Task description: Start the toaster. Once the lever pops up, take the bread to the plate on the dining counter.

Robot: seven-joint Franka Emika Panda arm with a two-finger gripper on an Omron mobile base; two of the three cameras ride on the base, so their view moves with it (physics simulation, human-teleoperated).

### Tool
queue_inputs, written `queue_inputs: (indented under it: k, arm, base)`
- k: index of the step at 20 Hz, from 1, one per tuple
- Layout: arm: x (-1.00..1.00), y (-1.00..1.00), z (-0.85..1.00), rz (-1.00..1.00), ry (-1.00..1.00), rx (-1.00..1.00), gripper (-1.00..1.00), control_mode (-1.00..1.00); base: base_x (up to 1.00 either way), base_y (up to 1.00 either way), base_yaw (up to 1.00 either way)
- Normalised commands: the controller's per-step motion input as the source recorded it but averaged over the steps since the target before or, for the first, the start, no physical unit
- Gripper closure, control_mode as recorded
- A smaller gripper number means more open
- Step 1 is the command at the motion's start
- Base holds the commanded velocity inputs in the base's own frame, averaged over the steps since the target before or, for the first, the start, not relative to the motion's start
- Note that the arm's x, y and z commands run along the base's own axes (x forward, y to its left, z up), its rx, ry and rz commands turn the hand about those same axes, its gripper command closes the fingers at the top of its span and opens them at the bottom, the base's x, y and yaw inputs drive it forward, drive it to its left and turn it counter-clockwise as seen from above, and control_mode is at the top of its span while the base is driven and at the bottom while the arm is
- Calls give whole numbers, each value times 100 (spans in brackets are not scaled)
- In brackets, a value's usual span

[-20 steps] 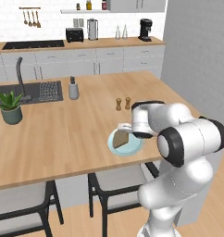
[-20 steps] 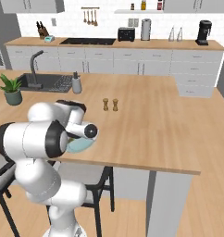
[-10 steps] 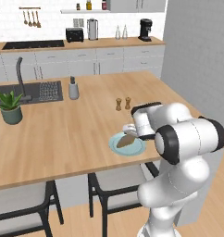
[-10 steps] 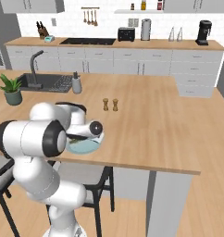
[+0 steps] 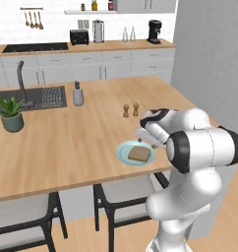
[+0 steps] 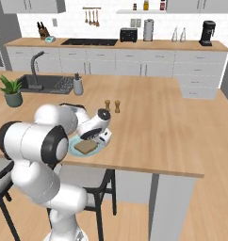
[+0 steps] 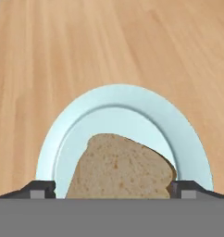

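The brown bread (image 5: 139,154) (image 6: 85,147) lies flat on the pale blue-green plate (image 5: 121,150) (image 6: 101,148), near the front edge of the light-wood dining counter (image 5: 67,142) (image 6: 153,127). My gripper (image 5: 145,141) (image 6: 100,136) hovers just above the plate's right side, open, with nothing between its fingers. In the hand view the bread (image 7: 121,169) sits on the plate (image 7: 118,92) right below the gripper (image 7: 112,190), with the fingertips (image 7: 37,190) spread wide on either side of it. The black toaster (image 5: 79,36) (image 6: 128,34) stands far off on the back worktop.
Two small shakers (image 5: 130,110) (image 6: 112,105) stand just behind the plate. A potted plant (image 5: 10,113), the sink (image 5: 37,97) with its tap and a grey dispenser (image 5: 78,93) occupy the counter's left. Dark stools (image 5: 121,197) are tucked under the front edge.
The jaws have opened from shut. The bread, held tilted over the plate a second ago, now lies flat on it, and the hand has drawn back a little.
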Motion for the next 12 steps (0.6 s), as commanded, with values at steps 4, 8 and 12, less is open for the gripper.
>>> queue_inputs:
  k: [4,8,12]
  arm:
    - [2,-2,7,-7,30,-3,-100,-100]
    - [-14,-1,40,-5,11,-2,-100,-100]
    - [-81,-1,58,-2,-2,-3,-100,-100]
  base:
    - [0,0,0]
    - [0,0,0]
    - [0,0,0]
